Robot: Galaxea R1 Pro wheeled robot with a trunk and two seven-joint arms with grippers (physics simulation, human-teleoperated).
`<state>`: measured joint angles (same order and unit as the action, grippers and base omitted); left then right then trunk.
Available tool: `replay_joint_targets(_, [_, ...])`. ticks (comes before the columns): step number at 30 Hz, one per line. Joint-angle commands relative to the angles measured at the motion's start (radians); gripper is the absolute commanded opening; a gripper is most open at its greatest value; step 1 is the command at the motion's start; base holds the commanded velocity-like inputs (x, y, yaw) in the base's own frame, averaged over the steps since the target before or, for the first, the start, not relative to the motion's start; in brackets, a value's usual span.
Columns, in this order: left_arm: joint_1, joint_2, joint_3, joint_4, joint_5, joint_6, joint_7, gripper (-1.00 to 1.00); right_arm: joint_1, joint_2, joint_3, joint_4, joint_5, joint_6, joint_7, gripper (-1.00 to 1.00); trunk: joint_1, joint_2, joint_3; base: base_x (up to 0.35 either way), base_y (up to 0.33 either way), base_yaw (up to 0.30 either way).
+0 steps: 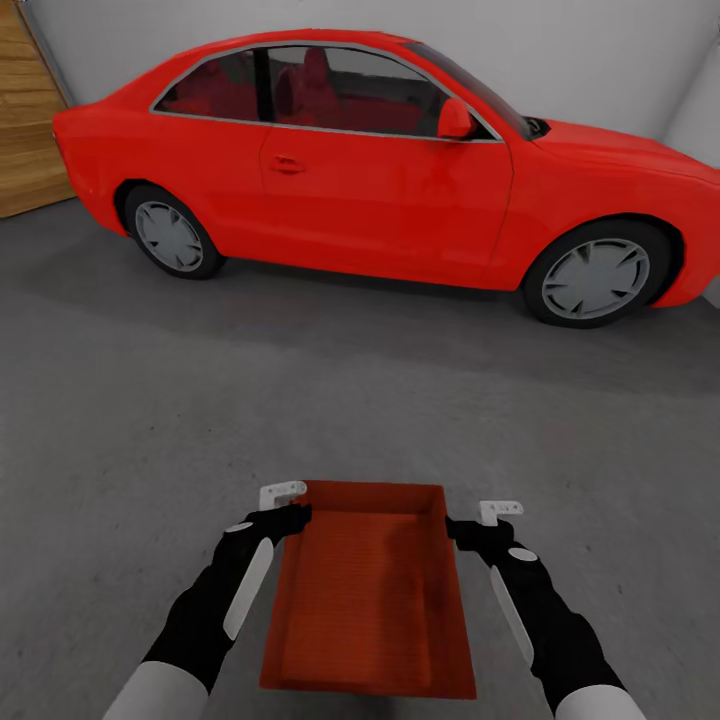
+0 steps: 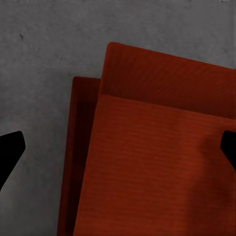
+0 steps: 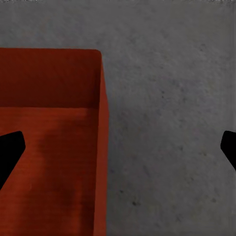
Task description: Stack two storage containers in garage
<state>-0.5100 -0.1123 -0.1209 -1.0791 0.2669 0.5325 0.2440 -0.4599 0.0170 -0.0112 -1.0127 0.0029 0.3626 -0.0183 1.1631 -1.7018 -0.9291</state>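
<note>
On concrete floor (image 1: 150,400): two storage containers (image 2: 157,162).

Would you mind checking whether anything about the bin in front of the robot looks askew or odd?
Yes: in the left wrist view, the upper bin sits skewed over a second bin, whose edge juts out on one side. Both claws, left and right, are at the bin's far corners.

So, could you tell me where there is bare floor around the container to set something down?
Grey floor lies open between the container and the red car, and on both flanks outside the arms. It is crowded at the container's rims, where the left gripper and right gripper sit.
</note>
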Motion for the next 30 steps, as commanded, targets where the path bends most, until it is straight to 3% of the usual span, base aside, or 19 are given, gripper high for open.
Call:
replay_joint_targets(1, [-0.001,0.0,-0.002,-0.002,0.011,0.004,0.009,1.0,0.0,0.0,-0.001,-0.001,0.0,0.006,-0.002,1.0,0.0,0.0,0.001,0.0,0.0,0.0])
replay_joint_targets(15, [0.0,-0.001,-0.002,-0.001,0.011,0.003,0.009,1.0,0.0,-0.002,-0.001,0.008,-0.001,0.007,-0.003,1.0,0.0,0.0,0.009,-0.259,0.0,0.0])
replay_joint_targets(30, [-0.001,-0.003,-0.002,-0.001,0.011,0.003,0.009,1.0,0.0,-0.002,-0.001,0.01,-0.001,0.007,-0.003,1.0,0.0,0.0,0.027,-0.018,0.0,0.0])
